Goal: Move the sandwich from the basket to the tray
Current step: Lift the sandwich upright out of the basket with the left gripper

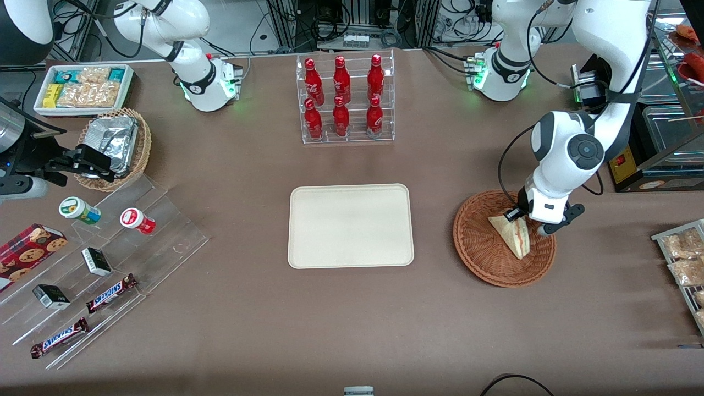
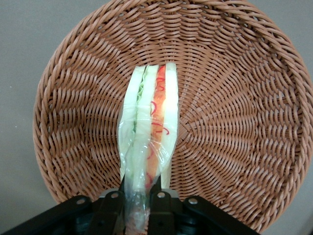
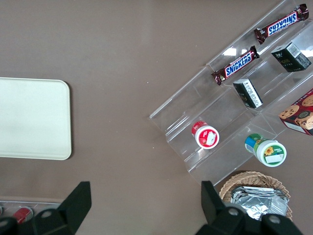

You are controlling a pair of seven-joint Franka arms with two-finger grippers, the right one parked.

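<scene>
Two SNICKERS bars [image 1: 111, 293] — gripper [image 2: 139, 203] on sandwich [image 2: 149, 132] in basket [image 2: 234, 122].

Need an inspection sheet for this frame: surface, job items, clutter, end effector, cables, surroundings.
Surface: brown table, no spills seen.
Job's things: sandwich wrapped in clear film, in the basket; tray bare.
Clutter: bottle rack farther from the front camera than the tray; acrylic snack steps, foil basket and snack bin toward the parked arm's end.
End effector: left gripper down in the basket, shut on the sandwich's end.
Cables: black cable looping off the working arm.
Surroundings: wire rack of packets at the working arm's end.
</scene>
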